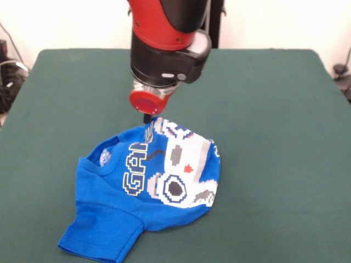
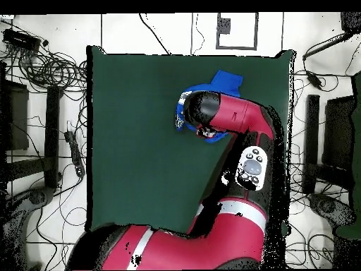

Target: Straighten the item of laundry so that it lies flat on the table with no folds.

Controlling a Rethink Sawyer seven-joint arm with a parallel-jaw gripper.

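Directly below fingers (image 1: pixel 149 118): crumpled T-shirt (image 1: pixel 148 186).

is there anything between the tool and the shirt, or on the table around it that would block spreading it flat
Nothing visible does. The tool hangs right at the far edge of the crumpled blue T-shirt, with no object between them. The green table around the shirt shows nothing else; the overhead view, where the arm covers most of the shirt, adds nothing.

I'm getting bright, even light from above; just a soft shadow hugging the T-shirt (image 1: pixel 151 183) below the gripper (image 1: pixel 148 117), mild sheen on the red arm (image 1: pixel 164 22), front view crisp.
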